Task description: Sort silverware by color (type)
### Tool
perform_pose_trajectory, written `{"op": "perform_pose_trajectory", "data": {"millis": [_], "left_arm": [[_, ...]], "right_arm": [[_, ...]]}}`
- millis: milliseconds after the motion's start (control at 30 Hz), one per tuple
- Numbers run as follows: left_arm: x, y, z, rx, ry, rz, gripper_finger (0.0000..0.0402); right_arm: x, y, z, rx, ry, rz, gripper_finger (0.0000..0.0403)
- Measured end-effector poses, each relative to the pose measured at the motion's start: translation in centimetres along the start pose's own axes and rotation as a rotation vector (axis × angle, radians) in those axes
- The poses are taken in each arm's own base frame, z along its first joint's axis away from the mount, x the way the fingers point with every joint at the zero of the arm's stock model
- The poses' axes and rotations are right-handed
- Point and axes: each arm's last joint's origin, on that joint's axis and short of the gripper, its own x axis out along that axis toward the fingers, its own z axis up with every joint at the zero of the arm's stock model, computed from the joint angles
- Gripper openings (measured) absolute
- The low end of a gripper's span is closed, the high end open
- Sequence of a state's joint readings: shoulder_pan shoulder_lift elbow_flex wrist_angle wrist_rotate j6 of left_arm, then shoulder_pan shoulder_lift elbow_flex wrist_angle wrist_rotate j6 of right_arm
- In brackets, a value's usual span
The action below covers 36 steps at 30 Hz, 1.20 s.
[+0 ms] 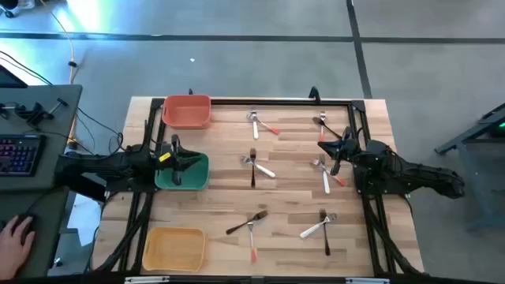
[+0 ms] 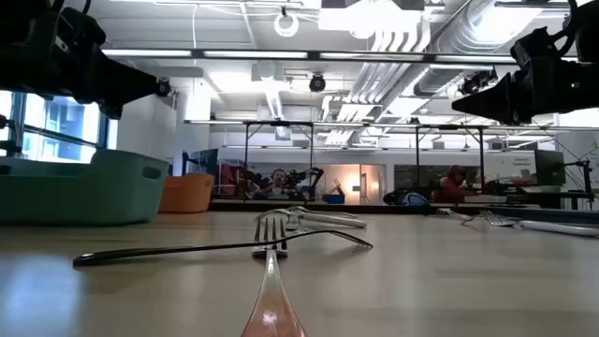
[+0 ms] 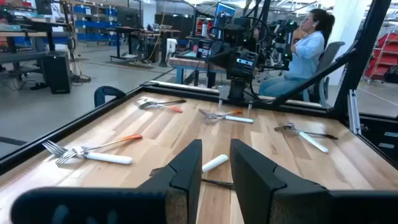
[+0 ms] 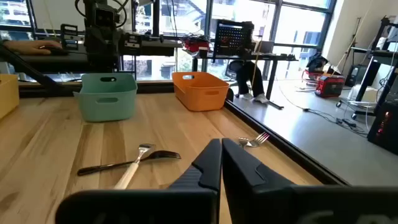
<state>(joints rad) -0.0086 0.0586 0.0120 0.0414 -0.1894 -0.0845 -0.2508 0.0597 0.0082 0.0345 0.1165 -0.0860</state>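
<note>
The silverware lies in crossed pairs on the wooden table: black with orange handle (image 1: 248, 222), black with white handle (image 1: 319, 226), another black-and-white pair (image 1: 255, 164), and further pairs (image 1: 325, 171), (image 1: 261, 123), (image 1: 322, 121). My left gripper (image 1: 175, 155) hovers above the green bin (image 1: 189, 175). Its fingers are slightly open and empty in the left wrist view (image 3: 216, 149). My right gripper (image 1: 333, 152) hangs over the table's right part, between two pairs, shut and empty (image 4: 222, 149). The low view shows a black fork (image 2: 215, 248) crossing an orange-handled piece (image 2: 271, 304).
Three bins stand along the table's left side: orange (image 1: 188, 112) at the far corner, green in the middle, yellow (image 1: 174, 246) at the near corner. A black frame rims the table. A person's hand (image 1: 16, 237) rests by a keyboard to the left. A seated person (image 3: 308, 46) is beyond the table.
</note>
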Motion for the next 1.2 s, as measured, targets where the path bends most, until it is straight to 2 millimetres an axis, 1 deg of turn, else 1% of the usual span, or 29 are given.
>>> {"op": "perform_pose_trajectory", "data": {"millis": [900, 1000, 1067, 1200], "left_arm": [[0.0, 0.0, 0.0, 0.0, 0.0, 0.0, 0.0074], [0.0, 0.0, 0.0, 0.0, 0.0, 0.0, 0.0074], [0.0, 0.0, 0.0, 0.0, 0.0, 0.0, 0.0074], [0.0, 0.0, 0.0, 0.0, 0.0, 0.0, 0.0074]], "right_arm": [[0.0, 0.0, 0.0, 0.0, 0.0, 0.0, 0.0], [0.0, 0.07, 0.0, 0.014, -0.001, 0.024, 0.0], [0.0, 0.08, 0.0, -0.014, -0.002, 0.025, 0.0], [0.0, 0.08, -0.01, -0.148, -0.003, 0.025, 0.0]]}}
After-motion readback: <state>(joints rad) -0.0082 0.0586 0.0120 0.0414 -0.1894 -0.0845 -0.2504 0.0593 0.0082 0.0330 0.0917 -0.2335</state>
